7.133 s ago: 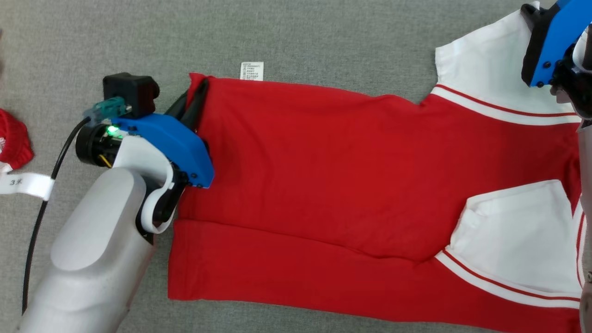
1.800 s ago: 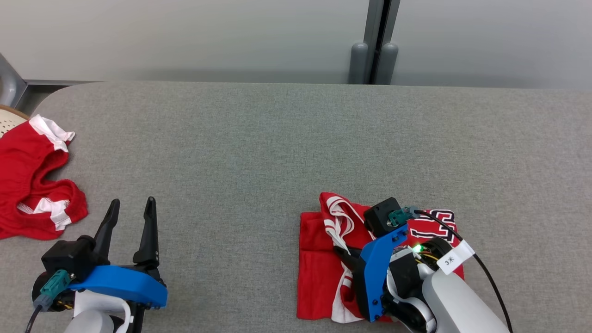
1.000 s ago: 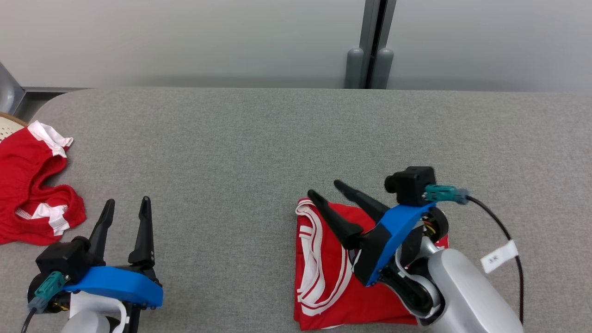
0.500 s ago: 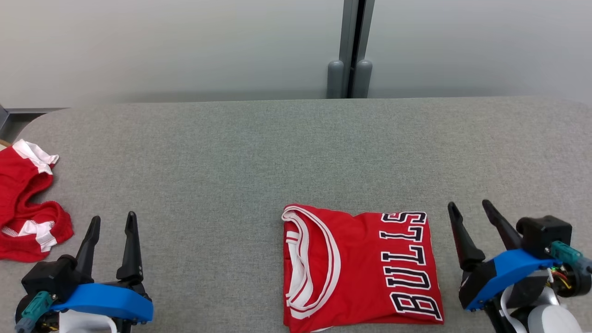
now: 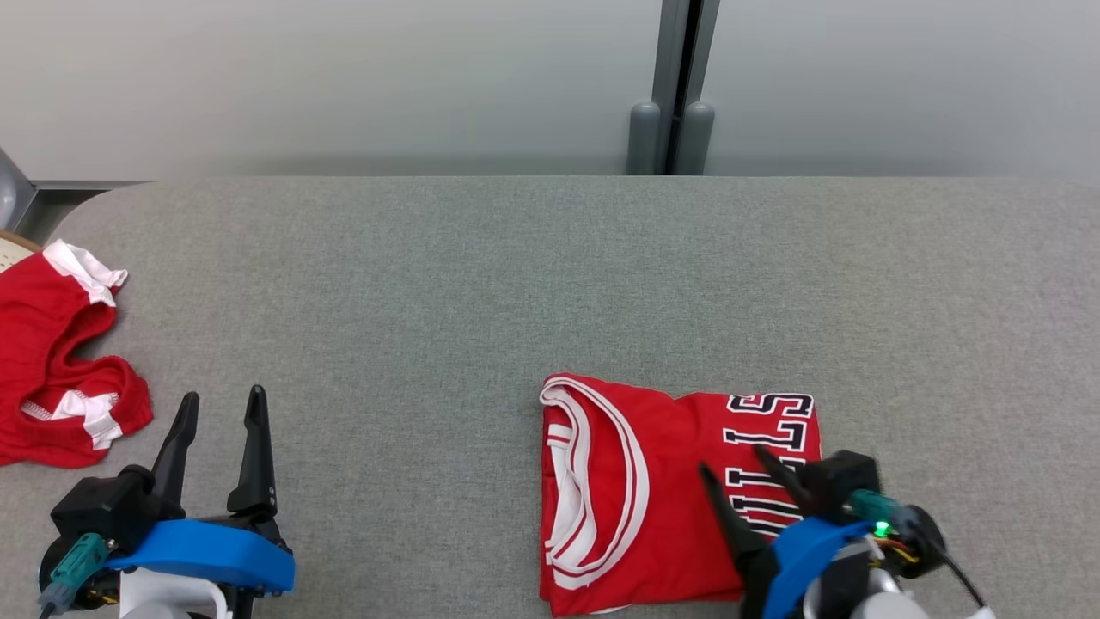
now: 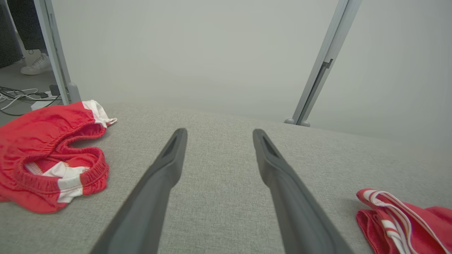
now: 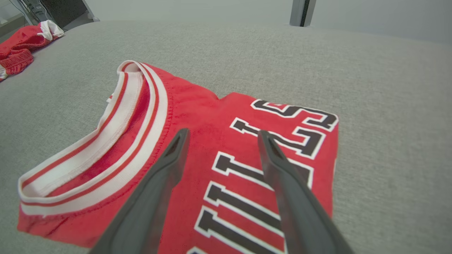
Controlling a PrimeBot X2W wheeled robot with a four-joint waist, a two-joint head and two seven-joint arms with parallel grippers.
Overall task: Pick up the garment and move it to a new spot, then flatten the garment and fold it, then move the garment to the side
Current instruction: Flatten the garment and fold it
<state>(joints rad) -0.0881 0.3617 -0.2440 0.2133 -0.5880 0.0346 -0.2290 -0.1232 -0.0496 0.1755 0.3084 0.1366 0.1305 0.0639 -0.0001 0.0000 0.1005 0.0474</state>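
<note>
Find the folded red jersey with white-striped collar [image 5: 636, 490] lying flat on the grey fabric tabletop [image 5: 430, 284], toward the near right. See the right gripper [image 5: 732, 458] over its black lettering, fingers spread, holding nothing. Spot the left gripper [image 5: 223, 394] at near left, likewise spread and empty, near crumpled red-and-white shorts [image 5: 51, 361].

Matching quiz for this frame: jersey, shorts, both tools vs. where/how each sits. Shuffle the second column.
1. folded jersey
2. red shorts
3. left tool
4. right tool

A. open, over the BULLS lettering
B. crumpled, at the left edge of the grey table
C. open, over bare table, lower left
D. lying flat, right of centre

Pairs: 1-D, 2-B, 3-C, 4-A
</note>
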